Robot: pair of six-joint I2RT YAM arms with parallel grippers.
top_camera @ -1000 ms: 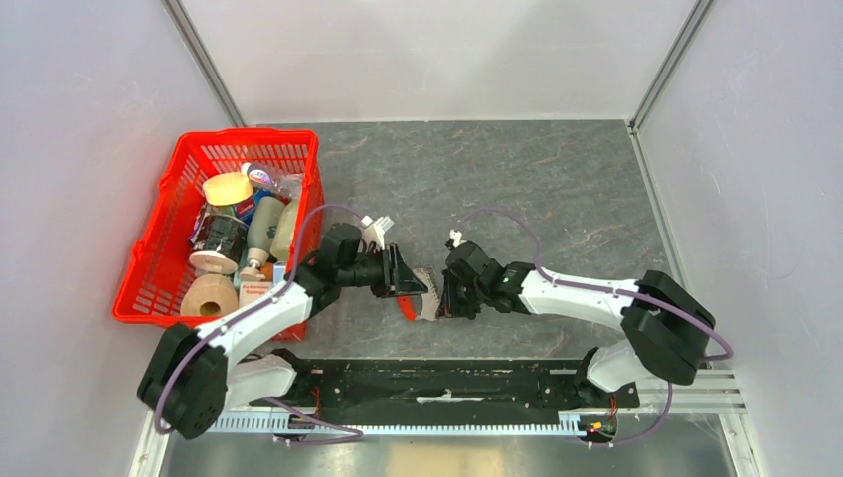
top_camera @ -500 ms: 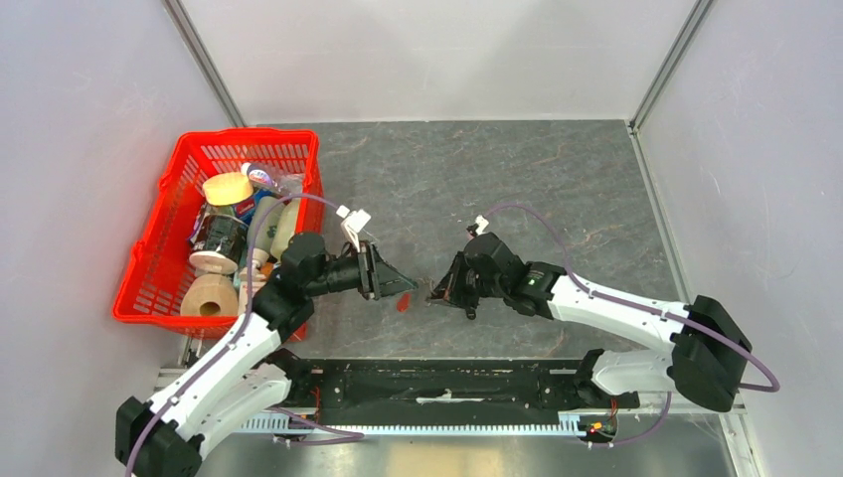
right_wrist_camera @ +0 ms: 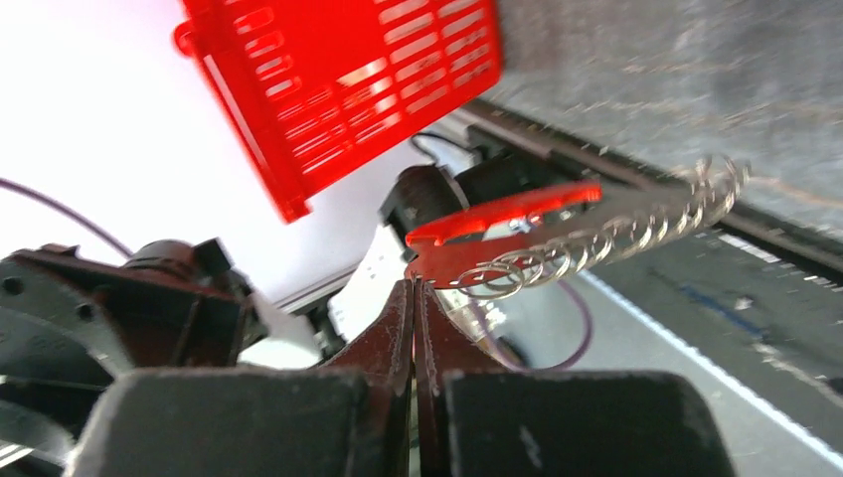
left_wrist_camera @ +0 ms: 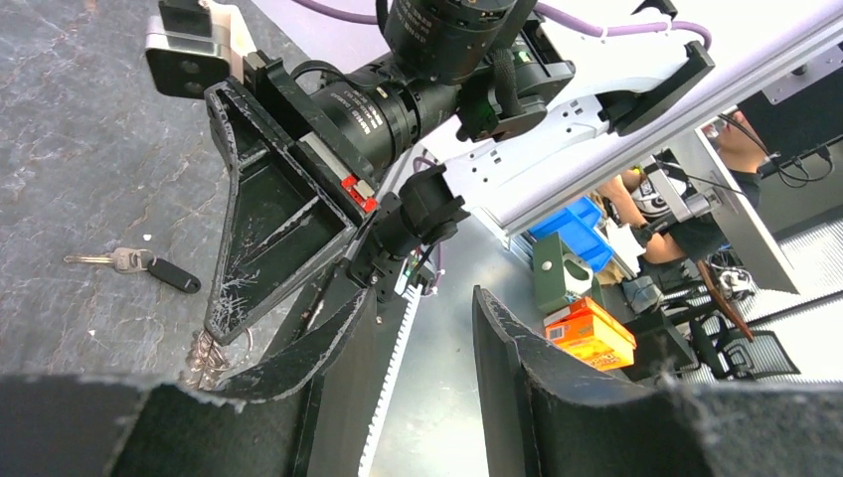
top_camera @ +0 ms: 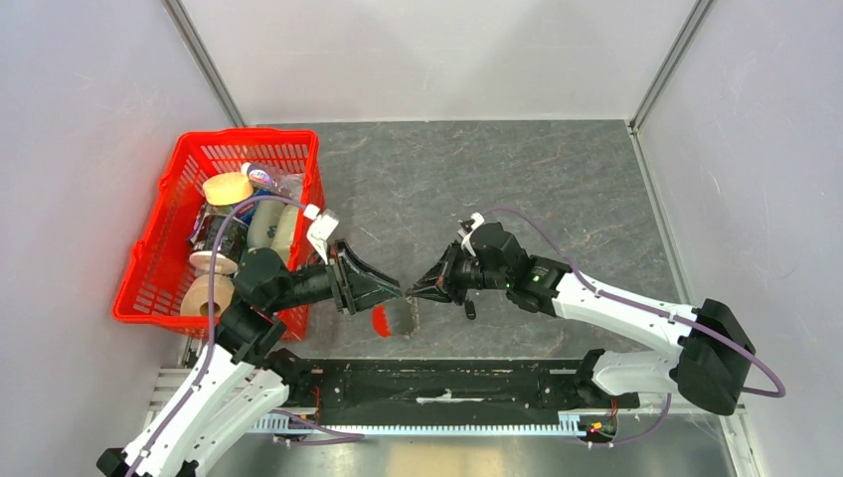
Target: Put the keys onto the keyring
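Observation:
My right gripper [right_wrist_camera: 416, 290] is shut on one end of the keyring [right_wrist_camera: 596, 237], a grey loop edged with small rings. Its red curved strip [right_wrist_camera: 502, 209] sticks out beyond the fingertips. From above, the keyring [top_camera: 405, 316] hangs below the right gripper [top_camera: 414, 290], with the red strip [top_camera: 381, 321] beside it. My left gripper [top_camera: 394, 289] faces it tip to tip and stands open, holding nothing. The left wrist view shows the keys [left_wrist_camera: 131, 262], a small silver key with a black fob [left_wrist_camera: 174, 275], lying on the table past the right gripper's tip [left_wrist_camera: 215, 331].
A red basket [top_camera: 149, 270] packed with bottles and jars stands at the left, close behind my left arm. The black rail [top_camera: 437, 383] runs along the near edge under both arms. Grey walls close in the table at the back and on both sides.
My left arm has risen and moved a little to the left. The right gripper has risen and turned, carrying the keyring with it. Both jaws kept their width.

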